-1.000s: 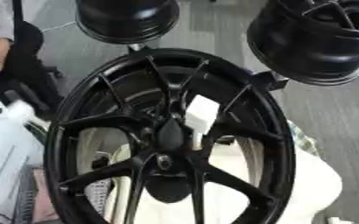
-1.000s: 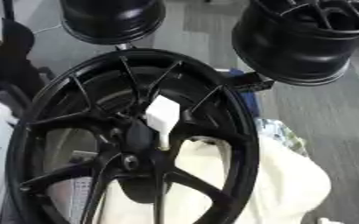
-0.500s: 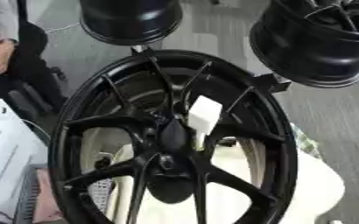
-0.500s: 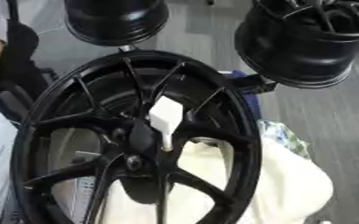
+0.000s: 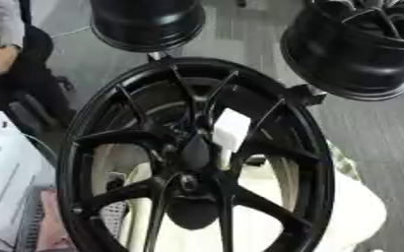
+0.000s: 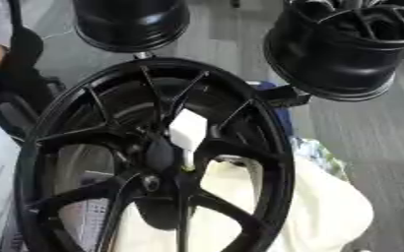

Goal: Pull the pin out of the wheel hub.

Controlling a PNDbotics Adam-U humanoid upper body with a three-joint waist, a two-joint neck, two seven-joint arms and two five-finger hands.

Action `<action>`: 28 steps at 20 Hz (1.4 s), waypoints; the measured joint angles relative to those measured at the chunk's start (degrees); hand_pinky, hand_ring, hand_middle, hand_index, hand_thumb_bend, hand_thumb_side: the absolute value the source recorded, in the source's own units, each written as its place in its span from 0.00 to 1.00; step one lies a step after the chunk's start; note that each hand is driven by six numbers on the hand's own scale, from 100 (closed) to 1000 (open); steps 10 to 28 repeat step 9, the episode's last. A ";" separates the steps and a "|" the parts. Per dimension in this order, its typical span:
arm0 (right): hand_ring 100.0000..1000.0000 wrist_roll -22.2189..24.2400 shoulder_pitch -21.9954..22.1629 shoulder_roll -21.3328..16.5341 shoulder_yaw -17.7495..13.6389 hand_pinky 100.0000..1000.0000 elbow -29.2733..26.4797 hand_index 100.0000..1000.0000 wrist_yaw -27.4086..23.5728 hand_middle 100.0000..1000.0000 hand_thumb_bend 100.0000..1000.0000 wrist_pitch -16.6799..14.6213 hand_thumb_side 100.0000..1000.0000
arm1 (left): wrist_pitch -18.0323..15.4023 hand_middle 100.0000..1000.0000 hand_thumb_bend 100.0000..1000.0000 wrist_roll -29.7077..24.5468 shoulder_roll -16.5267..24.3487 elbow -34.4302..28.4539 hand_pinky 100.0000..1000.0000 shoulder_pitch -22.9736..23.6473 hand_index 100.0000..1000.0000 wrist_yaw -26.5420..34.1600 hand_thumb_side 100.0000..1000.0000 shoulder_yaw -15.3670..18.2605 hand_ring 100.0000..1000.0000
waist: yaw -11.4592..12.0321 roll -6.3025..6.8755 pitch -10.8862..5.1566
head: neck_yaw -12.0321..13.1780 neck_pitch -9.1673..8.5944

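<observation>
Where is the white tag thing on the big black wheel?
The white tag sits behind the spokes, just up and right of the big wheel's hub.

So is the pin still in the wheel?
Cannot tell. No pin can be made out at the centre of the black wheel hub, and no robot hand is in view.

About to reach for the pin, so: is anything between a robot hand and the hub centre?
Neither robot hand shows in either view, so the path cannot be judged. The wheel fills the view, its hub facing up and uncovered. A white piece shows between the spokes beside the hub. I cannot make out the pin.
</observation>
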 measured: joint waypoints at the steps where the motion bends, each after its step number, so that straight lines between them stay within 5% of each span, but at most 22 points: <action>1: 0.58 -0.01 -0.22 -0.15 0.15 0.59 0.00 0.66 0.04 0.59 0.26 -0.01 0.07 | -0.37 0.57 0.00 0.92 -0.12 -2.03 0.77 0.36 0.78 0.77 0.42 0.00 0.67 | 0.05 0.00 0.00 | 0.07 0.00; 9: 0.58 -0.19 -0.77 -1.11 1.42 0.59 0.00 0.67 0.57 0.59 0.27 -0.19 0.07 | -9.30 0.57 0.00 5.38 -5.46 -6.28 0.76 2.11 0.78 4.34 0.41 0.15 0.66 | 0.58 -0.01 0.16 | 0.38 0.27; 28: 0.58 -0.19 -0.77 -1.11 1.42 0.59 0.00 0.67 0.57 0.59 0.27 -0.19 0.07 | -9.30 0.57 0.00 5.38 -5.46 -6.28 0.76 2.11 0.78 4.34 0.41 0.15 0.66 | 0.58 -0.01 0.16 | 0.38 0.27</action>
